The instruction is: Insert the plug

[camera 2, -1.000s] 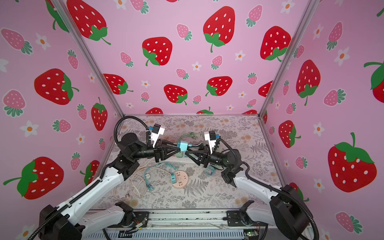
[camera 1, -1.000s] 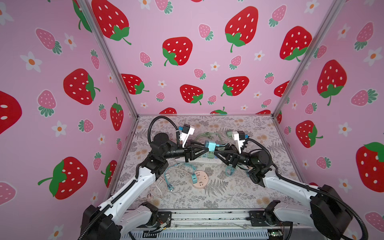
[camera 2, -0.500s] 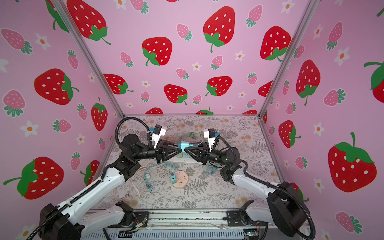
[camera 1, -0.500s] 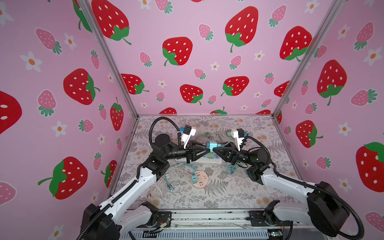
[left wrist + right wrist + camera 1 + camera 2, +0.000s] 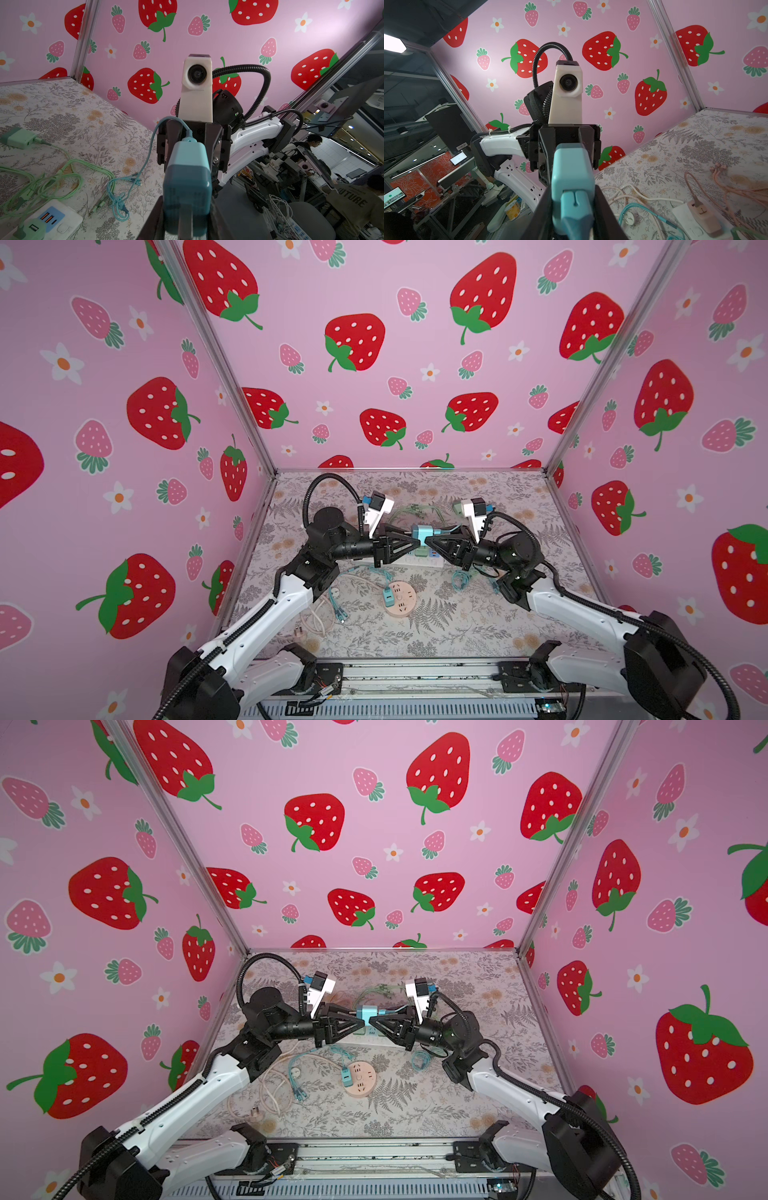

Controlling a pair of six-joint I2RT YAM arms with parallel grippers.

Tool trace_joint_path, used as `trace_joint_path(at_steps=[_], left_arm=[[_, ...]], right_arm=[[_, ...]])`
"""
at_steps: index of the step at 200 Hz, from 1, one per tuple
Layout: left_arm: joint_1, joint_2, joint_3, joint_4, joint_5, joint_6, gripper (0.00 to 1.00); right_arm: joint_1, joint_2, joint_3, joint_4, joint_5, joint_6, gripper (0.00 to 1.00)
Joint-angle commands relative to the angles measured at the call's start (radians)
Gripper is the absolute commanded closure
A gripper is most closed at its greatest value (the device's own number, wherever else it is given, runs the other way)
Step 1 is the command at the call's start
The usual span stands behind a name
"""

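Observation:
The light blue plug [image 5: 421, 534] [image 5: 366, 1014] hangs in mid-air above the table's middle, held from both sides. My left gripper [image 5: 414, 545] [image 5: 187, 205] is shut on its prong end; a metal prong [image 5: 186, 220] points toward the left wrist camera. My right gripper [image 5: 430, 541] [image 5: 572, 197] is shut on the opposite end, where the blue cable connector [image 5: 575, 207] enters the plug [image 5: 571, 166]. A white power strip [image 5: 419, 562] [image 5: 52, 220] lies on the table just below the two grippers.
A round pink socket [image 5: 399, 597] carrying a teal plug lies nearer the front. Green cables [image 5: 52, 176], a green charger [image 5: 19, 138], blue cables [image 5: 459, 583] and a pale cord [image 5: 320, 620] are strewn over the floral table. Pink walls close three sides.
My right gripper moved in toward the left one and shut on the plug's cable end. The left gripper kept its hold and hardly moved.

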Motion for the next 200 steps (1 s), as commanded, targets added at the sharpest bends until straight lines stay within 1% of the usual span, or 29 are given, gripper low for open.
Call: trace_joint_path(at_steps=[1,28,51,62,70,80,90,116,139,164,200], left_arm=[[0.010,-0.030,0.024,-0.120,-0.067,0.036,0.65],[0.020,-0.081,0.016,-0.212,-0.093,0.067,0.54],[0.024,-0.126,-0.008,-0.267,-0.114,0.080,0.50],[0.024,-0.148,-0.020,-0.293,-0.129,0.080,0.50],[0.024,-0.166,-0.029,-0.315,-0.149,0.077,0.49],[0.025,-0.190,-0.039,-0.359,-0.203,0.068,0.50],[0.026,-0.210,-0.043,-0.427,-0.278,0.057,0.50],[0.025,-0.259,-0.088,-0.559,-0.453,-0.024,0.51],[0.023,-0.309,-0.156,-0.627,-0.552,-0.102,0.53],[0.019,-0.363,-0.219,-0.699,-0.637,-0.169,0.54],[0.004,-0.400,-0.281,-0.770,-0.700,-0.243,0.55]], right_arm=[[0.000,-0.067,0.071,-0.155,0.055,-0.143,0.88],[-0.008,-0.112,0.115,-0.380,0.098,-0.289,0.89],[-0.026,-0.131,0.141,-0.500,0.102,-0.368,0.89],[-0.033,-0.132,0.162,-0.570,0.108,-0.430,0.89],[-0.036,-0.131,0.186,-0.655,0.116,-0.499,0.89],[-0.038,-0.126,0.229,-0.778,0.133,-0.613,0.88],[-0.037,-0.124,0.255,-0.876,0.174,-0.695,0.88],[-0.039,-0.089,0.316,-1.047,0.232,-0.844,0.89],[-0.038,-0.026,0.353,-1.153,0.258,-0.923,0.88],[-0.038,0.031,0.364,-1.217,0.285,-0.962,0.90],[-0.023,0.098,0.369,-1.245,0.290,-0.982,0.91]])
